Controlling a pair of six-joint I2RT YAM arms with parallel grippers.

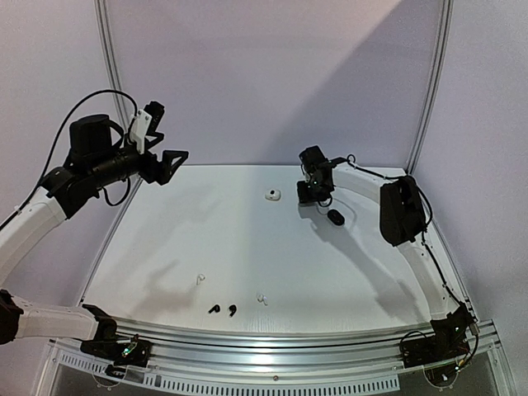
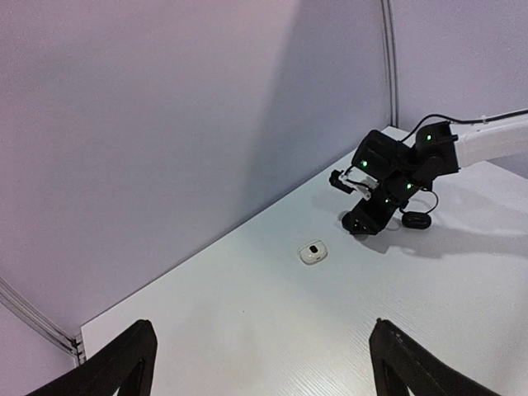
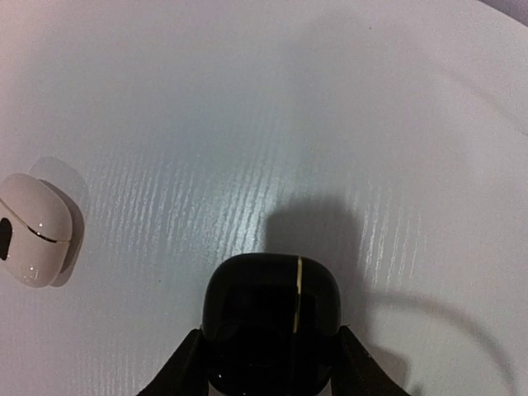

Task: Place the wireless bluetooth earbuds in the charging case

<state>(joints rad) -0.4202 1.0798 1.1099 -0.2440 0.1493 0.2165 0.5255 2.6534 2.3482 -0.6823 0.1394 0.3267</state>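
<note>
My right gripper (image 3: 268,367) clamps the black charging case (image 3: 272,313) at the far side of the table (image 1: 247,239), a white case (image 3: 33,231) near it. My left gripper (image 1: 171,165) hangs wide open, raised off the table. Four earbuds (image 1: 214,309) lie well apart from both, along the near edge.

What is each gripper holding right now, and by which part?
Right gripper pinches the black case by its two opposite sides; left gripper is open and empty.

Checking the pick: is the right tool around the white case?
No, the right tool grips the black case; the white case lies apart.
</note>
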